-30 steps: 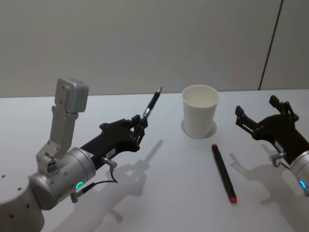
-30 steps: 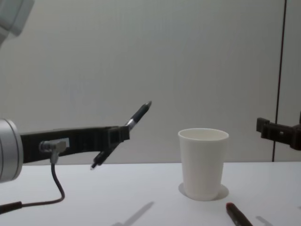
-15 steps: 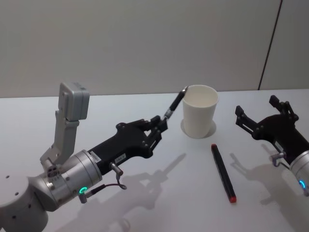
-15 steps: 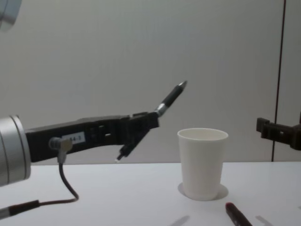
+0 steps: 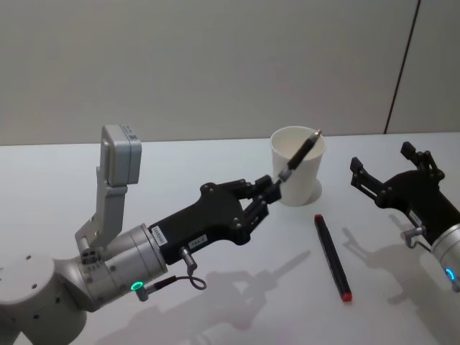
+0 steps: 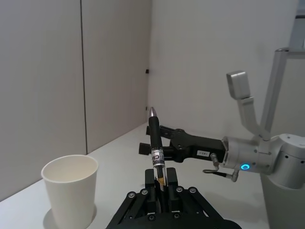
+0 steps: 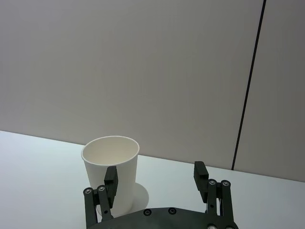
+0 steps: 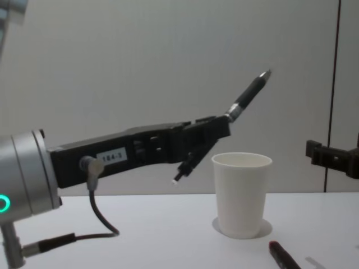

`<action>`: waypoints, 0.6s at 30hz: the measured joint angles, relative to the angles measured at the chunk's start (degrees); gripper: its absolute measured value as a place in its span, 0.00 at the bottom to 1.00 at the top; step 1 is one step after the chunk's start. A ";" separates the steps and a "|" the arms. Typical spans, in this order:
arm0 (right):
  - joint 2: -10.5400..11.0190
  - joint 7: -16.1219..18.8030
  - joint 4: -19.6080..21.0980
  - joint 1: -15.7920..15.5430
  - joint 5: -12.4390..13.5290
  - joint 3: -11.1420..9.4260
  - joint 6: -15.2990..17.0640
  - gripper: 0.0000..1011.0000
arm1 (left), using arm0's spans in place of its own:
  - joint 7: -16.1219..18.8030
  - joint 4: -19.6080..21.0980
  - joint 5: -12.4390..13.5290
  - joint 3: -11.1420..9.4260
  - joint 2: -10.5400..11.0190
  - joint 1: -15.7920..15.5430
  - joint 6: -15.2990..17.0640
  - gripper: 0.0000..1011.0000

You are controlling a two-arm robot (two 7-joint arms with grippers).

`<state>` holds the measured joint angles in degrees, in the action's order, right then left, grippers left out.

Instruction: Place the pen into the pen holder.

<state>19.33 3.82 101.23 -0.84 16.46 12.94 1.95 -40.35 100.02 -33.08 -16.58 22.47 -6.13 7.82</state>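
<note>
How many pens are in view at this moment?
2. One black pen is clamped, tilted, in the left gripper beside the white paper cup; a red-tipped pen lies on the table right of the cup.

A plain white surface (image 5: 108, 172) is seen. A white paper cup, the pen holder (image 5: 302, 183), is stood upright on it toward the far side, mouth upward. A black marker (image 5: 332, 257) with a red end is laid flat near the cup, untouched by it, on the robot's right and nearer, red end turned toward the robot.
</note>
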 joint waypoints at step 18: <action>0.24 1.60 0.67 -0.23 1.71 -0.31 -0.39 0.99 | -4.20 -1.30 -0.57 -1.05 -0.80 -1.25 -1.73 0.15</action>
<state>19.57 5.42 101.90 -1.07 18.17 12.63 1.56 -44.55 98.72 -33.66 -17.64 21.67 -7.38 6.09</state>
